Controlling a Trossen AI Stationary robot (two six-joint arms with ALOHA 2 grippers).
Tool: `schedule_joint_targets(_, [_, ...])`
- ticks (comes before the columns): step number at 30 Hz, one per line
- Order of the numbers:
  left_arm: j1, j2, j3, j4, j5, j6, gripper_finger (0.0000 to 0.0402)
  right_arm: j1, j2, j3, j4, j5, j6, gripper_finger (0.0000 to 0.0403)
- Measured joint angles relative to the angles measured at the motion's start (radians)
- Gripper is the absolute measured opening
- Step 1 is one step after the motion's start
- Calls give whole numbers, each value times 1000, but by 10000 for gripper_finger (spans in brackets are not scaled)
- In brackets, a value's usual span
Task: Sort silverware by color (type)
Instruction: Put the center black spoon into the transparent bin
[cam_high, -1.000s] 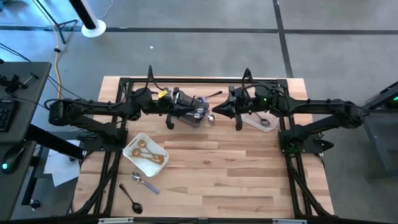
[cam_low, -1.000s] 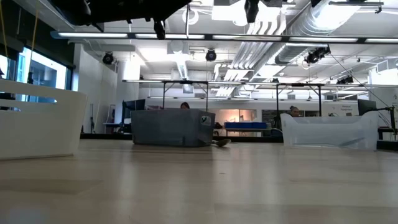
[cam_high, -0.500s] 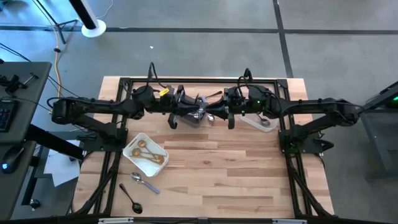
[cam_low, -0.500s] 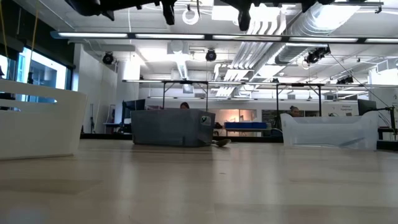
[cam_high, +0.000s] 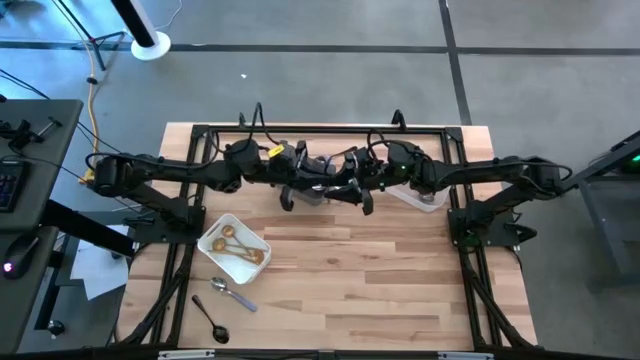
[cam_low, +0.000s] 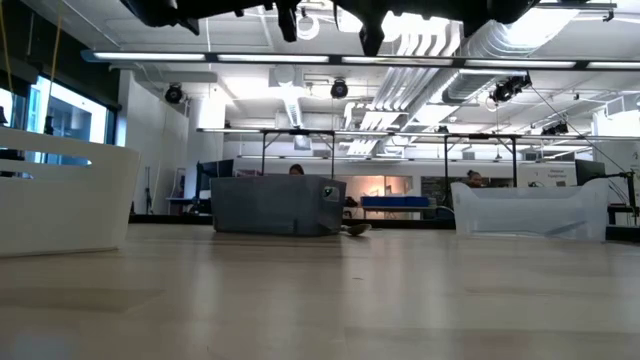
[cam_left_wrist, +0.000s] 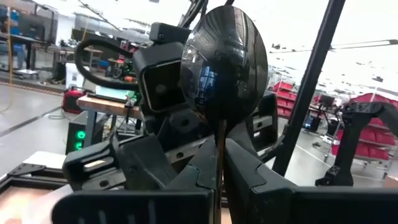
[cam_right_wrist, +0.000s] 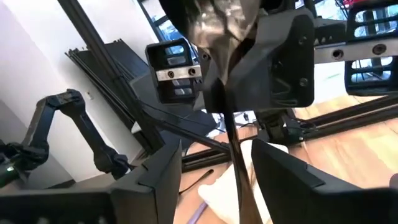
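Mid-air handover above the grey bin (cam_high: 318, 190), at the table's far edge. Left gripper (cam_left_wrist: 219, 163) is clamped on the stem of a black spoon (cam_left_wrist: 224, 62), glossy oval bowl up. Right gripper (cam_right_wrist: 214, 163) stands spread around the slim handle, not gripping. Next, I judge: right closes firmly before left releases.

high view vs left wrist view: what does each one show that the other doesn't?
Only the high view: the white tray holding gold spoons, a lilac-handled spoon and a loose black spoon on the table in front of it, and the clear tub on the right.
Only the left wrist view: the held black spoon, bowl up, handle clamped in the left arm's shut jaws.
Both: the left gripper and the right gripper facing each other closely at the back of the table.
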Motion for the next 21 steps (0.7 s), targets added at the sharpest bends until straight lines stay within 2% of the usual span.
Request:
schedule_joint_targets(3, [0,0,0,-2,14,0,0,0,0,0,12,-1,-13,175])
schedule_joint_targets(6, [0,0,0,-8,15,0,0,-1,-2,0,18,-1,-22,148])
schedule_joint_targets(14, [0,0,0,-12,16,-1,0,-7,-2,0,14,-1,-32,14])
schedule_joint_targets(21, [2,-1,0,-15,11,-3,1,-19,-2,0,14,-15,-33,7])
